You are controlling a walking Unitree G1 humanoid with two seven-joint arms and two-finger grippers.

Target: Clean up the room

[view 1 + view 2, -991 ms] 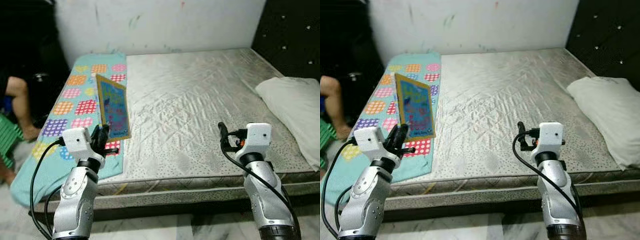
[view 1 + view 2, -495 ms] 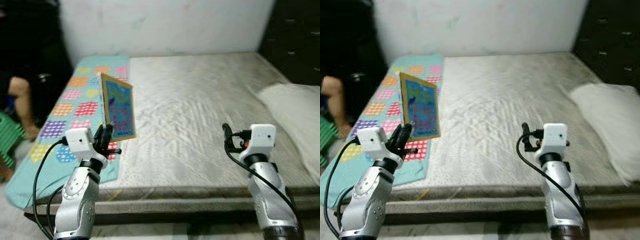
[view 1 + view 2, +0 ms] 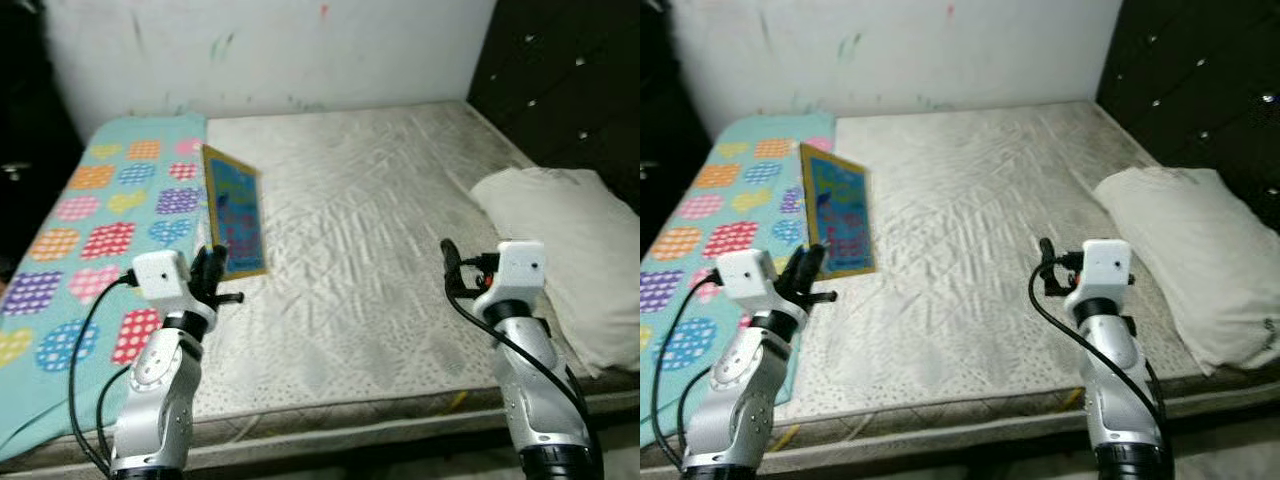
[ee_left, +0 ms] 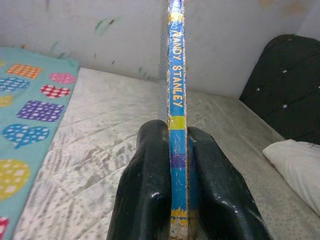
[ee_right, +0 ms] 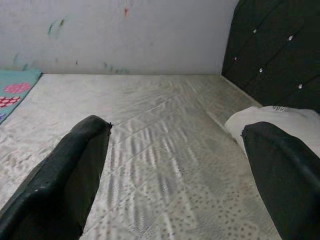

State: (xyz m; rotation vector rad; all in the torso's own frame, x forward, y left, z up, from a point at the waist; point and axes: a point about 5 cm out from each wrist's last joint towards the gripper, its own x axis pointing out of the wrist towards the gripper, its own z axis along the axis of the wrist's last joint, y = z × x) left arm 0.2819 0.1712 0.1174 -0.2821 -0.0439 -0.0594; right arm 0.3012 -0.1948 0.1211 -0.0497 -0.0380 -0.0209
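The left tool was clamped on the lower part of the spine edge of a thin picture book, its two black fingers pressed flat against both covers, with the spine lettering running upward between them in the left wrist view. The book stood nearly upright above the mattress, held clear of it at about ten o'clock from the middle of the bed, just beside the inner edge of the teal blanket with its coloured hearts and squares. The right tool hovered over the front part of the mattress at about five o'clock, its fingers spread wide with nothing between them. A white pillow lay at three o'clock against the dark padded headboard.

As a judgement, the book looked light and stiff enough to stand on its own above the grip, a thin book with firm covers and a yellow border. Its covers seemed smooth, perhaps glossy, so it could slip or pivot if the pinch loosened. Held only low on the spine edge, with most of its height above the fingers, it would likely sway during walking or turning. A hold nearer mid-height and deeper onto the covers would probably steady it better. The corners appeared a little worn, so pressure there might bend them. It seemed safe to carry one-handed to wherever books belong.
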